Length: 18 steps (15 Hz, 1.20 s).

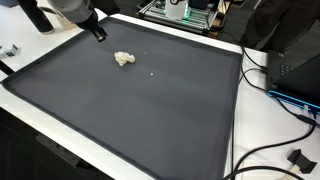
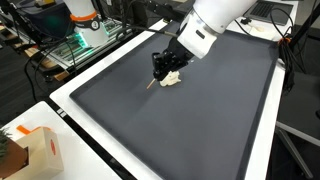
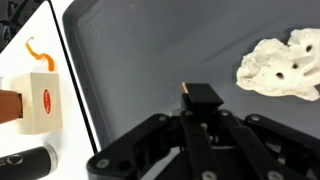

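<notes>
A cream, crumpled lump (image 1: 124,60) lies on the far part of the dark grey mat (image 1: 150,110); both exterior views show it (image 2: 174,79). My gripper (image 3: 200,96) hangs low over the mat just beside the lump (image 3: 281,65), not touching it. The jaws are closed on a thin stick. The stick, with an orange tip (image 3: 184,87), pokes out past the fingertips, and in an exterior view it shows as a pale sliver (image 2: 151,85) below the gripper (image 2: 161,71). In an exterior view the gripper (image 1: 97,32) stands near the mat's far left corner.
A white table rim (image 2: 90,110) frames the mat. A small cardboard box with orange print (image 3: 38,100) and a black cylinder (image 3: 25,163) sit on a separate white table beside the rim. Black cables (image 1: 285,95) trail off one side. Equipment racks (image 1: 180,10) stand behind.
</notes>
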### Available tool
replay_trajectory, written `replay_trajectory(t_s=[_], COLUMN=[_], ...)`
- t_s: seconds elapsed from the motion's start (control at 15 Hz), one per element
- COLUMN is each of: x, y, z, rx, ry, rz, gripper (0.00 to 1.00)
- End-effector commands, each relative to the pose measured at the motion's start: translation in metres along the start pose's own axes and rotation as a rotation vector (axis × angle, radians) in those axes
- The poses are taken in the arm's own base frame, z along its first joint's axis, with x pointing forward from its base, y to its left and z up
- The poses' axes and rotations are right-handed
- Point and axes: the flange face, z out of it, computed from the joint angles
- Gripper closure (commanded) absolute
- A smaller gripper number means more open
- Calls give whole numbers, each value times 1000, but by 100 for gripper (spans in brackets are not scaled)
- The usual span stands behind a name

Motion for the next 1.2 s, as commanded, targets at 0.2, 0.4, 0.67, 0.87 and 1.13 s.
replay_trajectory(t_s=[0.2,0.4,0.67,0.87,1.13], x=[0,-2,-5,-9,-16], y=[8,12,21,28,37], z=[-5,-10,-20,-32,-47], rx=[29,49,82,122,178], ry=[-6,4,23,48,84], rz=[-92,-131,-179,-220,-275], gripper=[97,97,97,97,97])
